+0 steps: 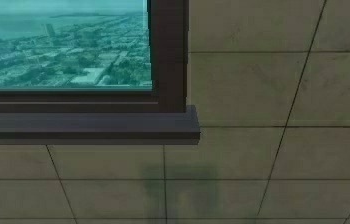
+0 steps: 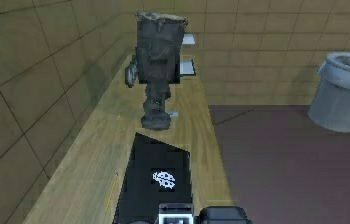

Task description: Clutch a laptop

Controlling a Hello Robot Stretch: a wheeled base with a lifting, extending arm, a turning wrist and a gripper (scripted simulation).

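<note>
**Robot body, arm side view.** A short stretch of the arm [image 2: 223, 215] shows at the bottom edge, just right of the middle. It is a dark, near-black block with a matt surface and softly rounded upper corners. Just beside it on the left is a small square panel [image 2: 174, 213], dark at the centre with a thin pale frame. Its markings are too small to make out. The picture's edge cuts both parts, so their full outline cannot be told.

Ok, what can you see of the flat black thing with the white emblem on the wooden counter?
The flat black rectangular laptop stands open on the light wooden counter. Its matte lid is raised and bears a white round emblem. Its near end is hidden at the bottom edge. A dark statue stands beyond it, apart.
</note>
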